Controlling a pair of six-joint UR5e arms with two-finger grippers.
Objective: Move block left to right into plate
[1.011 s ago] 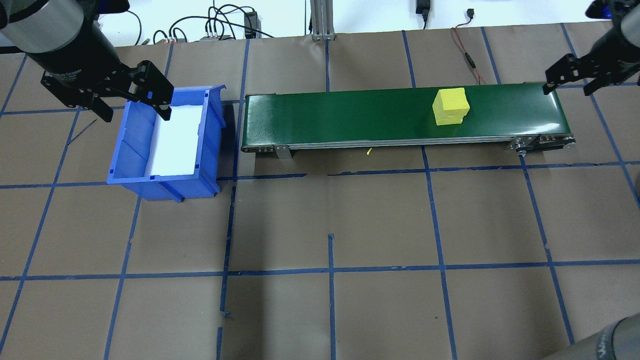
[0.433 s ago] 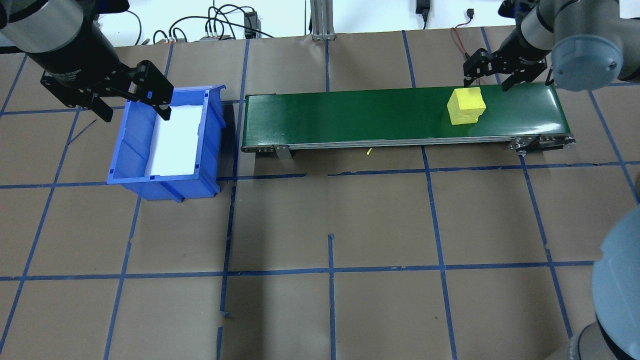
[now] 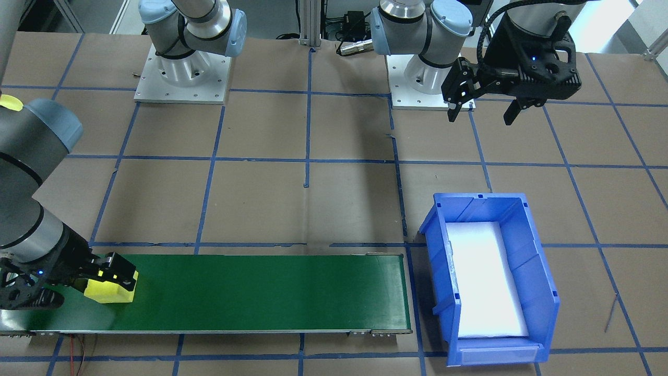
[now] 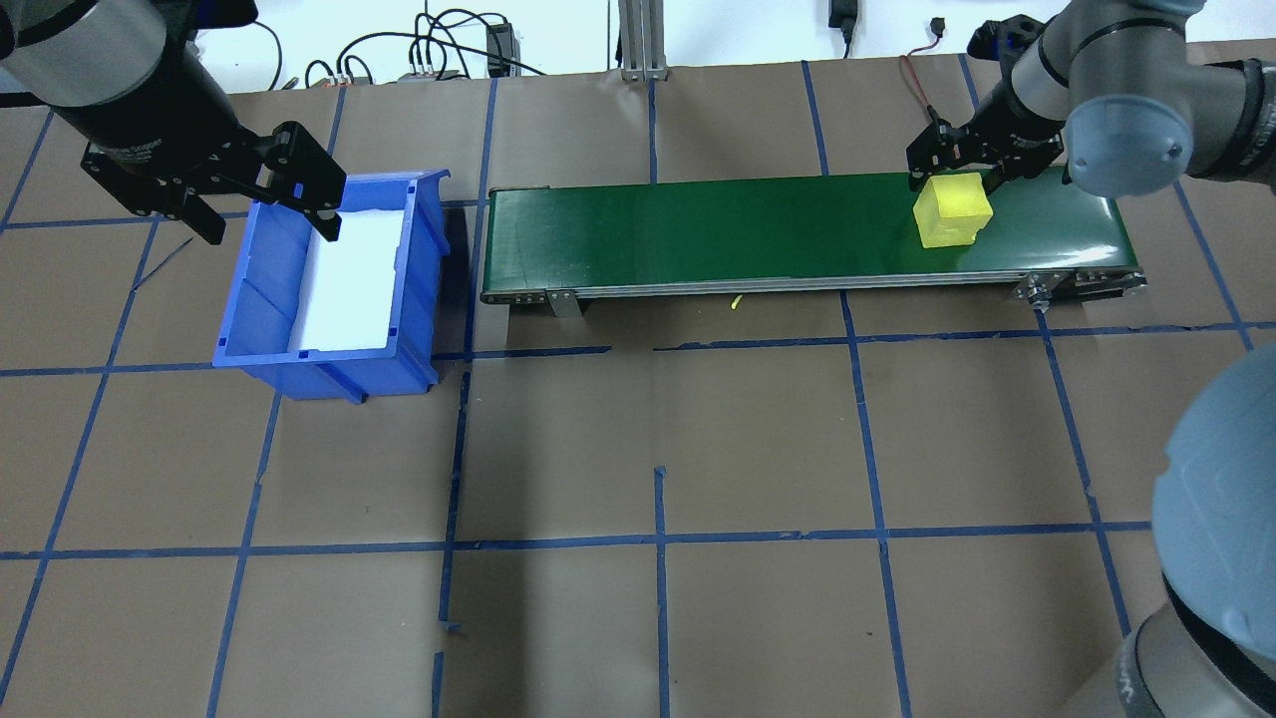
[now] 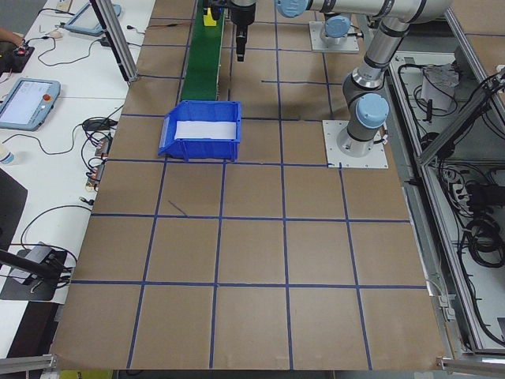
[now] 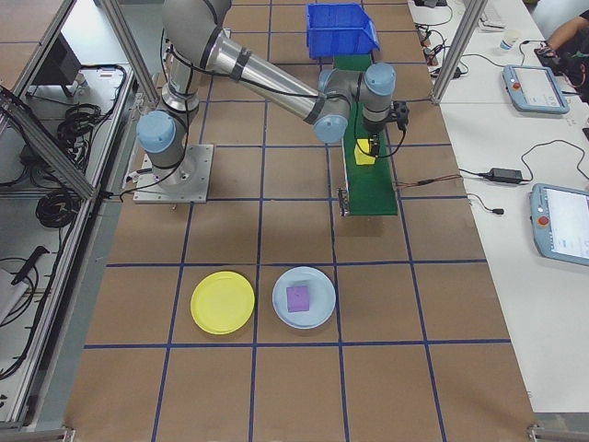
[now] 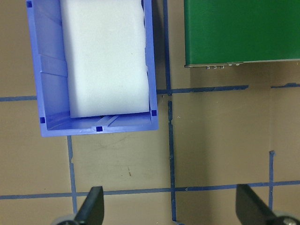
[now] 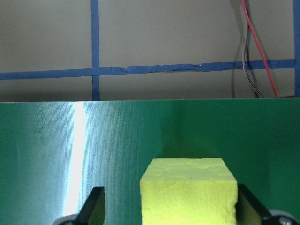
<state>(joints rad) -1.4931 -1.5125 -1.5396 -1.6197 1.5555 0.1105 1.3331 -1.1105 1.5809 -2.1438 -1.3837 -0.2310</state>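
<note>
The block [image 4: 954, 211] is a yellow foam cube resting near the right end of the green conveyor belt [image 4: 698, 229]. My right gripper [image 4: 955, 178] is open and straddles it, one finger on each side without touching. The wrist view shows the block [image 8: 187, 192] between the fingers of that gripper [image 8: 171, 208]. From the front I see the block [image 3: 109, 290] with the right gripper [image 3: 78, 284] over it. The yellow plate [image 6: 222, 302] lies on the table far from the belt. My left gripper [image 4: 269, 224] hangs open and empty over bare table, clear of the blue bin.
A blue bin [image 4: 429, 249] with a white foam liner stands off the belt's left end. A pale blue plate [image 6: 322, 313] holding a purple cube [image 6: 297, 296] lies beside the yellow plate. Cables run along the table's far edge.
The block has ridden rightward on the belt. My right gripper has swung in from the right and come down around it. The left arm has not moved.
</note>
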